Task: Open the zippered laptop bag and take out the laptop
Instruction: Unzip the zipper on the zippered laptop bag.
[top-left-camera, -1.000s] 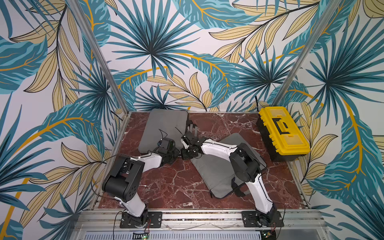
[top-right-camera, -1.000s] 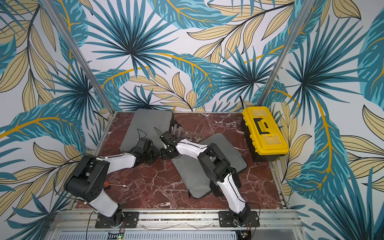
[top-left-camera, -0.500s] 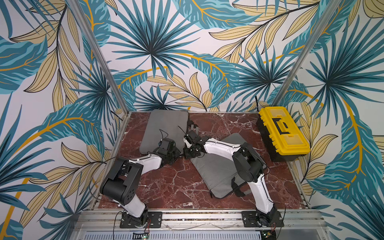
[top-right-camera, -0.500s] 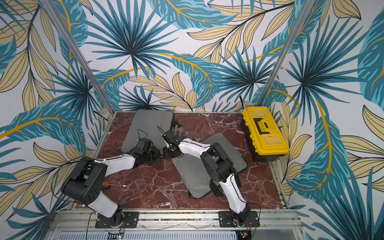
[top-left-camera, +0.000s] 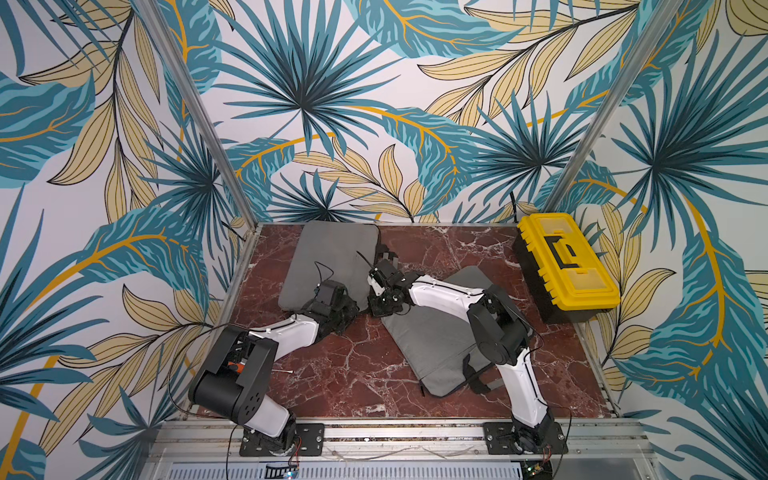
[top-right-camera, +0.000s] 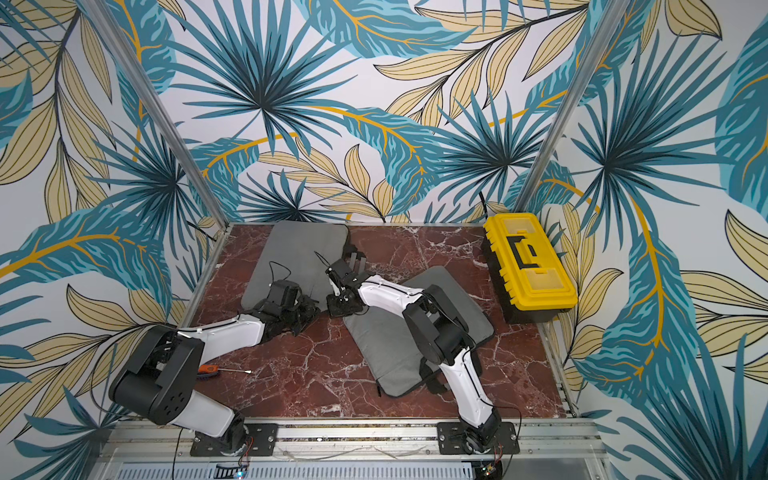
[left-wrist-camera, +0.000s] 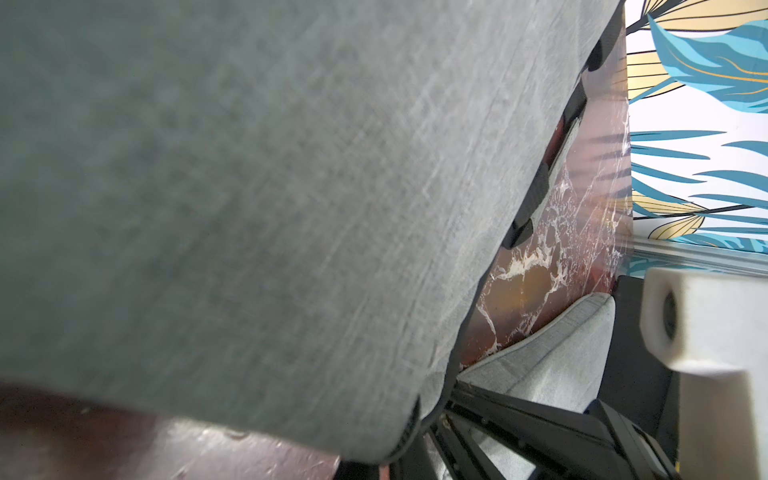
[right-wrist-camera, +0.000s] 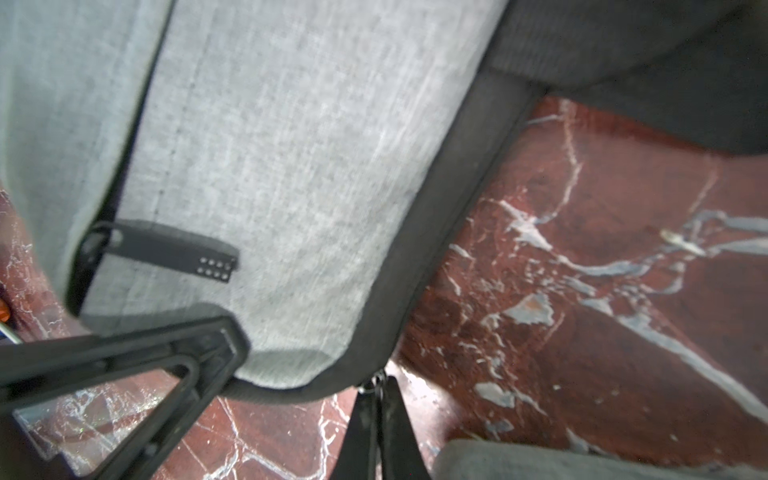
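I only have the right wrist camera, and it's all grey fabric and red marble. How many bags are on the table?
Observer: Two grey ones. The back bag lies by the rear wall, and the front bag lies at an angle nearer the robot.
Operator: I'm pinching a zipper pull. Which bag's?
Observer: The back bag's, at the corner nearest the front bag.
Operator: Anything else out there?
Observer: A yellow toolbox on the robot's far right, lid closed.
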